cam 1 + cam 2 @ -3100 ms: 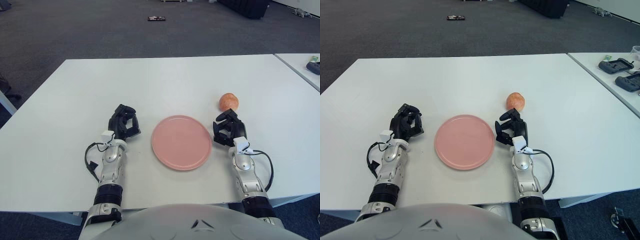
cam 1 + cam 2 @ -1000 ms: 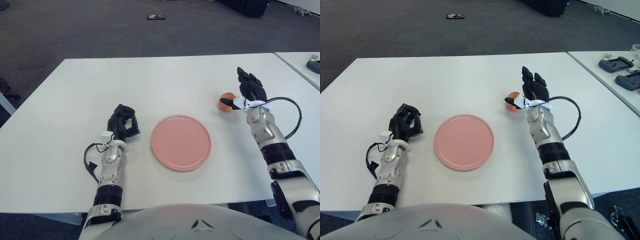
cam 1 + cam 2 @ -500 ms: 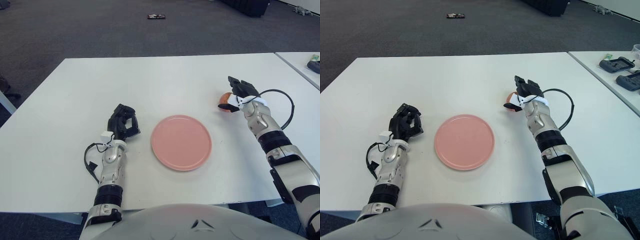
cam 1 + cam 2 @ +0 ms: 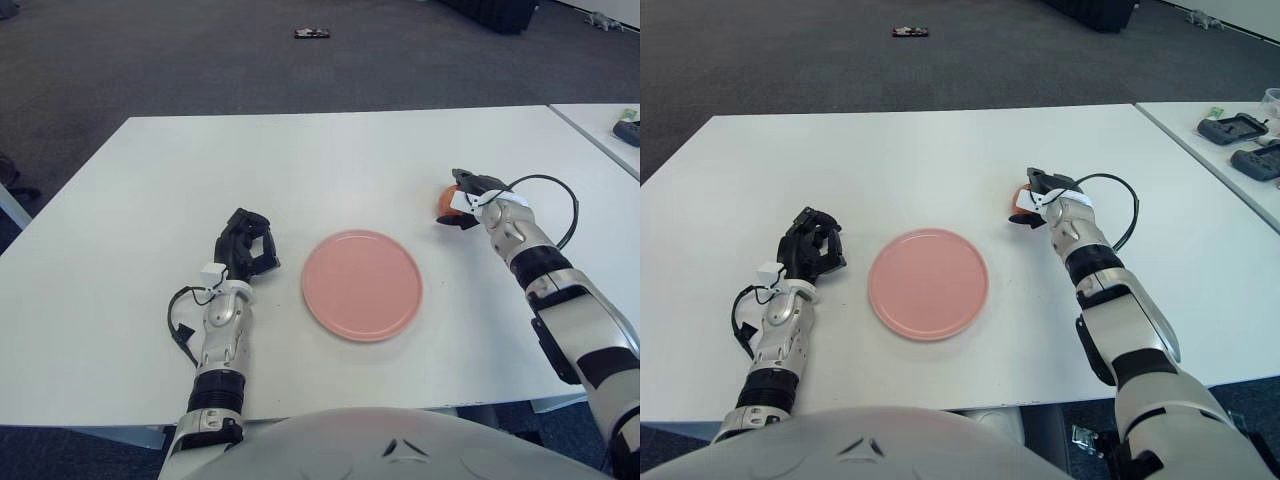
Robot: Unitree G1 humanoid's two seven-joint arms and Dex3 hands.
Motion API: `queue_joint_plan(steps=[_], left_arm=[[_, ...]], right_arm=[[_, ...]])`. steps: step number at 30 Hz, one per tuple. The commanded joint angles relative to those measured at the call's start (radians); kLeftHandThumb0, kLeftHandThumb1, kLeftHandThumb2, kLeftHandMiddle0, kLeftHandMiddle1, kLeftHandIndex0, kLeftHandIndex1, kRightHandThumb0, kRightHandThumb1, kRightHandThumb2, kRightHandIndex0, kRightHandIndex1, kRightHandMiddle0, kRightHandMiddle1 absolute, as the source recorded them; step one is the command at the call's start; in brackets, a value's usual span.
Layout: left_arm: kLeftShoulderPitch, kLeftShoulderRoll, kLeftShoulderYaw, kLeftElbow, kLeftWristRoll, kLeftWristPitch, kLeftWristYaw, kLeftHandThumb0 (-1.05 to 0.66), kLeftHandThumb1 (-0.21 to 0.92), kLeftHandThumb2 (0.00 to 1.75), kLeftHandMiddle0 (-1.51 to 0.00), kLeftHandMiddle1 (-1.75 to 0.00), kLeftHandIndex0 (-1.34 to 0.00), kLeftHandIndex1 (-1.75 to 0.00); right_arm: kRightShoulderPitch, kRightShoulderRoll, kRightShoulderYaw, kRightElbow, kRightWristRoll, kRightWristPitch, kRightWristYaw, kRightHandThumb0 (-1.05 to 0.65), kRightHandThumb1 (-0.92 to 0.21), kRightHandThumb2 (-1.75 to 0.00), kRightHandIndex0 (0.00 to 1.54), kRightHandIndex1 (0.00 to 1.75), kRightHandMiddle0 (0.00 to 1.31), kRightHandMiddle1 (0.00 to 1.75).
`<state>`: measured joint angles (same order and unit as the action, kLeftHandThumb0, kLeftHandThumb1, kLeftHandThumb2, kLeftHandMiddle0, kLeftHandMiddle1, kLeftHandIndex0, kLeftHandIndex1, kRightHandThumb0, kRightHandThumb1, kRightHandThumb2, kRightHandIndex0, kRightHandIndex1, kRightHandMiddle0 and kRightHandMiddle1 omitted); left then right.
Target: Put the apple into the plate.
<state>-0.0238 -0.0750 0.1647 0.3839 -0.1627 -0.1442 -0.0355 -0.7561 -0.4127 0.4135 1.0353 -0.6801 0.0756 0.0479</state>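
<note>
An orange-red apple (image 4: 446, 201) sits on the white table (image 4: 330, 160), to the right of and a little behind the pink plate (image 4: 362, 285). My right hand (image 4: 466, 200) lies over the apple from the right. Its dark fingers (image 4: 466, 181) reach open over the top and the thumb is at the near side, so the hand hides most of the fruit. The apple still rests on the table. The plate holds nothing. My left hand (image 4: 247, 250) rests on the table left of the plate, fingers curled and holding nothing.
A second white table (image 4: 1220, 150) stands at the right with black devices (image 4: 1238, 130) on it. A small dark object (image 4: 312, 35) lies on the grey carpet far behind. A black cable (image 4: 555, 200) loops off my right wrist.
My right hand left its place beside the plate, opened its fingers wide and moved to the apple. The left hand has not moved.
</note>
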Motion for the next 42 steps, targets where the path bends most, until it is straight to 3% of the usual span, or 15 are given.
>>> queue_joint_plan(steps=[1,9,15,18,21,23,27,29,32,37,42], left_arm=[[0.046,-0.002,0.003,0.034,-0.006,0.043,0.005,-0.52,0.23,1.44,-1.19,-1.75,-0.69,-1.75],[0.046,-0.001,0.006,0.036,-0.008,0.043,0.003,-0.52,0.23,1.43,-1.19,-1.75,-0.68,-1.75],[0.046,0.000,0.009,0.040,-0.009,0.041,0.005,-0.52,0.23,1.43,-1.20,-1.75,-0.68,-1.75],[0.046,-0.001,0.011,0.043,-0.008,0.036,0.006,-0.52,0.23,1.43,-1.20,-1.75,-0.69,-1.75],[0.045,-0.001,0.013,0.045,-0.007,0.034,0.007,-0.52,0.23,1.44,-1.20,-1.75,-0.69,-1.75],[0.044,-0.001,0.013,0.046,-0.006,0.034,0.008,-0.52,0.23,1.44,-1.20,-1.75,-0.69,-1.75],[0.044,-0.001,0.014,0.046,-0.007,0.034,0.007,-0.52,0.23,1.44,-1.20,-1.75,-0.69,-1.75],[0.045,-0.001,0.015,0.046,-0.009,0.033,0.003,-0.52,0.23,1.44,-1.20,-1.75,-0.69,-1.75],[0.045,-0.001,0.016,0.046,-0.012,0.032,-0.001,-0.52,0.23,1.44,-1.20,-1.75,-0.69,-1.75],[0.045,-0.001,0.015,0.046,-0.012,0.030,-0.001,-0.52,0.23,1.44,-1.20,-1.75,-0.69,-1.75],[0.043,0.001,0.016,0.049,-0.013,0.027,-0.001,-0.52,0.23,1.44,-1.20,-1.75,-0.69,-1.75]], right_arm=[[-0.027,0.027,0.026,0.079,-0.006,-0.023,0.008,-1.05,-0.68,-0.62,0.00,0.00,0.00,0.00],[-0.058,0.049,0.035,0.161,0.019,-0.028,0.036,-1.00,-0.67,-0.63,0.00,0.00,0.00,0.00],[-0.054,0.048,0.014,0.178,0.058,-0.064,0.060,-0.93,-0.62,-0.76,0.00,0.00,0.00,0.00],[-0.052,0.043,0.010,0.187,0.070,-0.092,0.072,-0.90,-0.60,-0.82,0.02,0.03,0.00,0.11],[-0.050,0.039,0.008,0.194,0.076,-0.112,0.071,-0.87,-0.59,-0.83,0.01,0.20,0.00,0.31],[-0.048,0.037,0.005,0.197,0.083,-0.125,0.066,-0.85,-0.58,-0.84,0.00,0.43,0.00,0.57],[-0.041,0.031,-0.005,0.206,0.099,-0.153,0.056,-0.82,-0.55,-0.88,0.00,0.76,0.00,0.89],[-0.035,0.023,-0.009,0.215,0.103,-0.182,0.046,-0.78,-0.49,-0.98,0.00,1.09,0.00,1.21],[-0.032,0.016,-0.009,0.218,0.105,-0.215,0.034,-0.71,-0.41,-1.10,0.07,1.37,0.00,1.53],[-0.029,0.009,-0.019,0.216,0.123,-0.236,0.036,-0.63,-0.34,-1.20,0.18,1.54,0.08,1.71],[-0.030,0.005,-0.021,0.198,0.123,-0.243,0.016,-0.50,-0.36,-1.23,0.33,1.68,0.44,1.74]])
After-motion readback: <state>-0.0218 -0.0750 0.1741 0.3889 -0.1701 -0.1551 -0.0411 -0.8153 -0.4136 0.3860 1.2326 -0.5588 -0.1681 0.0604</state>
